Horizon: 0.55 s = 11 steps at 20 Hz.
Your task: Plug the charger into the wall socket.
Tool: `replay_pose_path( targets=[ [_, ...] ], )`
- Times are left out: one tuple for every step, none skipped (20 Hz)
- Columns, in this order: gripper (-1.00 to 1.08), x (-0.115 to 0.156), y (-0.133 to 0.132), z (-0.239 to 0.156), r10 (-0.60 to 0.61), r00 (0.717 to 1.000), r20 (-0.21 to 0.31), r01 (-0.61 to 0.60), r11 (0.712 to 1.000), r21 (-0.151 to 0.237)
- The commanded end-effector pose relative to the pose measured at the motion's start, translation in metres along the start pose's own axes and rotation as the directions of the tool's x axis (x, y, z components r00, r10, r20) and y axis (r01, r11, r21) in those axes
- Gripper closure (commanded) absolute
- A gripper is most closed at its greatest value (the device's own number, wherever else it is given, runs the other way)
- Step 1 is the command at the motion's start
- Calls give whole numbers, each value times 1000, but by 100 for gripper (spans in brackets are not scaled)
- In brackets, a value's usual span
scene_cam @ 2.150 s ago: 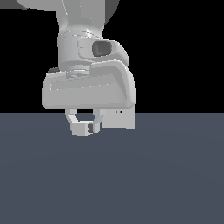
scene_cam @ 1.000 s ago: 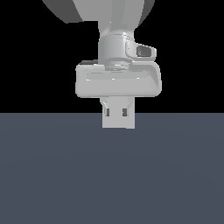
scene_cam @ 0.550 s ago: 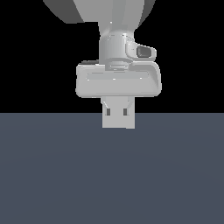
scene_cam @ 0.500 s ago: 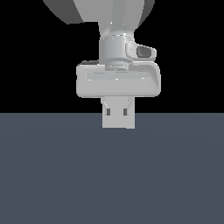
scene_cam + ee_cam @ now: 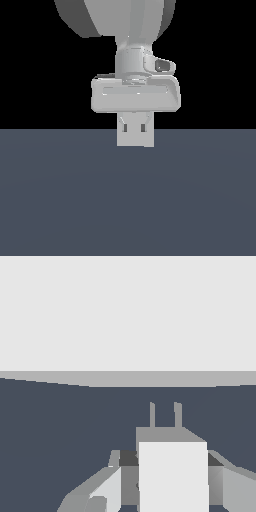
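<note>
Over the last second almost nothing has shifted; we judge the approach has slowed to fine alignment, the plugging not yet done. Our gripper (image 5: 172,483) is closed narrowly on the charger (image 5: 173,476), its 2 prongs pointing toward 12 o'clock at the wall socket (image 5: 128,311) (pale face filling the wrist view, holes not visible).

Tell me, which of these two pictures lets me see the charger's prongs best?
The wrist view: the charger sits between the gripper's fingers, its two prongs pointing toward a pale surface ahead. In the exterior view the gripper stands in front, so no prongs can be made out.
</note>
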State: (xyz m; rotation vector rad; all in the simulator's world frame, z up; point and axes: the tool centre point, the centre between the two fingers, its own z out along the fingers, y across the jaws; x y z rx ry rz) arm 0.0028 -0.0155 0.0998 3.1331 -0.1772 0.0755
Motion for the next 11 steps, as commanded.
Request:
replay_pose_path(
  targets=[
    [108, 10, 0, 0, 0, 1000, 0, 0, 1000, 0],
    [108, 13, 0, 0, 0, 1000, 0, 0, 1000, 0],
    [108, 16, 0, 1, 0, 1000, 0, 0, 1000, 0],
    [108, 18, 0, 1, 0, 1000, 0, 0, 1000, 0],
    [108, 20, 0, 1, 0, 1000, 0, 0, 1000, 0],
    [108, 22, 0, 1, 0, 1000, 0, 0, 1000, 0],
    [108, 24, 0, 1, 0, 1000, 0, 0, 1000, 0],
    [108, 25, 0, 1, 0, 1000, 0, 0, 1000, 0],
    [108, 25, 0, 1, 0, 1000, 0, 0, 1000, 0],
    [108, 26, 0, 1, 0, 1000, 0, 0, 1000, 0],
    [108, 26, 0, 1, 0, 1000, 0, 0, 1000, 0]
  ],
)
